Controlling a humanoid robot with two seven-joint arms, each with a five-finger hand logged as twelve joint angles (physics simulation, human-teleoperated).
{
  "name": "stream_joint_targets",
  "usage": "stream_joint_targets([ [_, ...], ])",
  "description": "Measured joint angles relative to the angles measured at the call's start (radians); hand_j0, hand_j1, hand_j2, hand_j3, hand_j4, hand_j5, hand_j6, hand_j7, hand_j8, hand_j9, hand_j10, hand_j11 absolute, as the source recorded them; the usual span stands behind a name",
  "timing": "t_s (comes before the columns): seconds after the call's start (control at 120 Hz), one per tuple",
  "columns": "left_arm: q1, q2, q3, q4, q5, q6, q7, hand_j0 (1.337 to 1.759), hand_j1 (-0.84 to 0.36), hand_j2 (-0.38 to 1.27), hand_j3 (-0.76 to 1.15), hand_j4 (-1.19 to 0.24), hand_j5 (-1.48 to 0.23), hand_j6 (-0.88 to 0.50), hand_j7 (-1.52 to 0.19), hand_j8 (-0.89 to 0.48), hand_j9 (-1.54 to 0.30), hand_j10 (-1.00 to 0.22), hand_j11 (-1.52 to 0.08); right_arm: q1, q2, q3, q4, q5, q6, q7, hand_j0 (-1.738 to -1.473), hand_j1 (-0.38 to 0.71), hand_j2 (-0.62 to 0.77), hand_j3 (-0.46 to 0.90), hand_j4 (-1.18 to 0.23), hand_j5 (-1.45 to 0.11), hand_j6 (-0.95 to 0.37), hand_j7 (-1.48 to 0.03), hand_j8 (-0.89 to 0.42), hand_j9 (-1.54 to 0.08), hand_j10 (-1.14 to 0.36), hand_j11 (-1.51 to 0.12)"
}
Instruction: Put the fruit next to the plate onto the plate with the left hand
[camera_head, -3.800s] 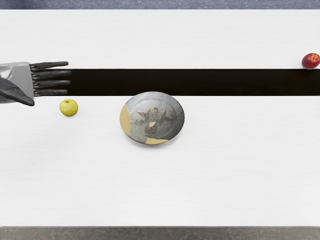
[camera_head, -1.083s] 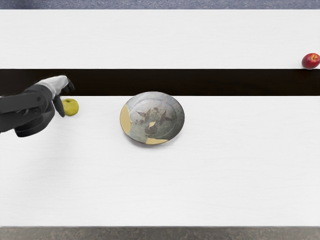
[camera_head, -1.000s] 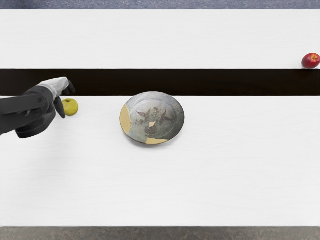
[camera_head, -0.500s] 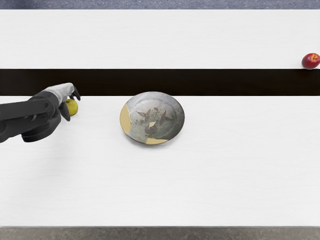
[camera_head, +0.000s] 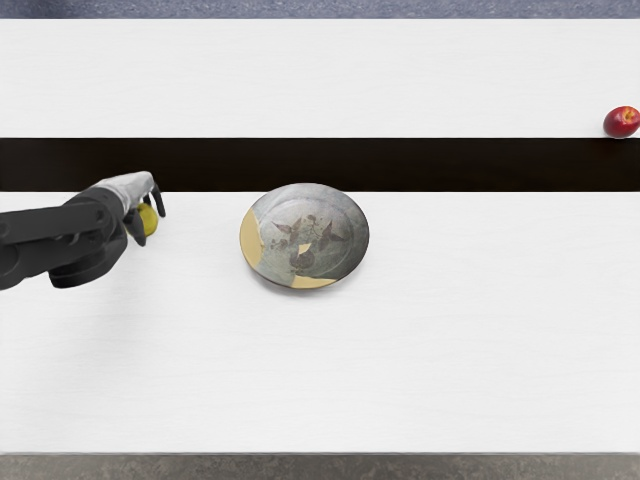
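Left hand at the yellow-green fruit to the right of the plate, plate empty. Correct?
One slip. The head view shows the yellow-green round fruit to the left of the grey patterned round plate, not the right. The rest holds: the left hand has its fingers curled around the fruit, and the plate is empty.

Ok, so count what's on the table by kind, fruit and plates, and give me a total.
Fruit: 2 (yellow-green apple in the left robot hand, red apple far right)
Plates: 1 (grey plate, nothing on it)
Total: 3
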Motion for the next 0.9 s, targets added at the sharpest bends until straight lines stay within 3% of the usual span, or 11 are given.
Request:
stream_joint_targets([
  [0.042, -0.001, 0.001, -0.002, 0.0, -0.004, -0.001, 0.0, 1.664, -0.32, 0.4, -0.25, -0.69, -0.81, -0.47, -0.84, -0.43, -0.87, -0.66, -0.86, 0.0, 0.0, 0.0, 0.0, 0.0, 0.0, 0.0, -1.658, -0.33, 0.0, 0.0, -0.02, -0.02, -0.02, -0.02, -0.02, -0.02, -0.02, -0.02],
  [0.158, -0.02, 0.003, -0.051, -0.001, -0.077, -0.005, 0.0, 1.656, -0.28, 0.33, -0.14, -0.69, -0.87, -0.48, -0.88, -0.45, -0.89, -0.66, -0.89, 0.0, 0.0, 0.0, 0.0, 0.0, 0.0, 0.0, -1.658, -0.33, 0.0, 0.0, -0.02, -0.02, -0.02, -0.02, -0.02, -0.02, -0.02, -0.02],
  [0.367, -0.022, 0.041, -0.291, -0.003, -0.248, -0.108, -0.001, 1.654, -0.25, 0.24, -0.05, -0.68, -0.93, -0.48, -0.91, -0.46, -0.92, -0.65, -0.92, 0.0, 0.0, 0.0, -0.001, 0.0, 0.0, 0.0, -1.658, -0.33, 0.0, 0.0, -0.02, -0.02, -0.02, -0.02, -0.02, -0.02, -0.02, -0.02],
  [0.483, -0.022, 0.071, -0.428, -0.005, -0.361, -0.23, -0.001, 1.653, -0.26, 0.28, -0.03, -0.69, -0.94, -0.47, -0.91, -0.45, -0.92, -0.64, -0.93, 0.0, 0.0, 0.0, -0.001, 0.0, 0.0, 0.0, -1.658, -0.33, 0.0, 0.0, -0.02, -0.02, -0.02, -0.02, -0.02, -0.02, -0.02, -0.02],
  [0.692, -0.038, 0.088, -0.67, -0.01, -0.554, -0.583, -0.001, 1.654, -0.26, 0.28, -0.01, -0.68, -0.96, -0.48, -0.93, -0.45, -0.92, -0.64, -0.92, 0.0, 0.0, 0.0, -0.001, 0.0, 0.0, 0.0, -1.658, -0.33, 0.0, 0.0, -0.02, -0.02, -0.02, -0.02, -0.02, -0.02, -0.02, -0.02],
  [0.783, -0.055, 0.04, -0.713, -0.012, -0.585, -0.658, -0.001, 1.654, -0.27, 0.31, -0.01, -0.68, -0.96, -0.48, -0.93, -0.44, -0.93, -0.63, -0.93, 0.0, 0.0, 0.0, -0.001, 0.0, 0.0, 0.0, -1.658, -0.33, 0.0, 0.0, -0.02, -0.02, -0.02, -0.02, -0.02, -0.02, -0.02, -0.02],
  [0.9, -0.022, 0.0, -0.703, -0.012, -0.587, -0.696, -0.001, 1.654, -0.28, 0.3, 0.0, -0.69, -0.96, -0.48, -0.94, -0.46, -0.93, -0.63, -0.93, 0.0, 0.0, 0.0, -0.001, 0.0, 0.0, 0.0, -1.658, -0.33, 0.0, 0.0, -0.02, -0.02, -0.02, -0.02, -0.02, -0.02, -0.02, -0.02],
])
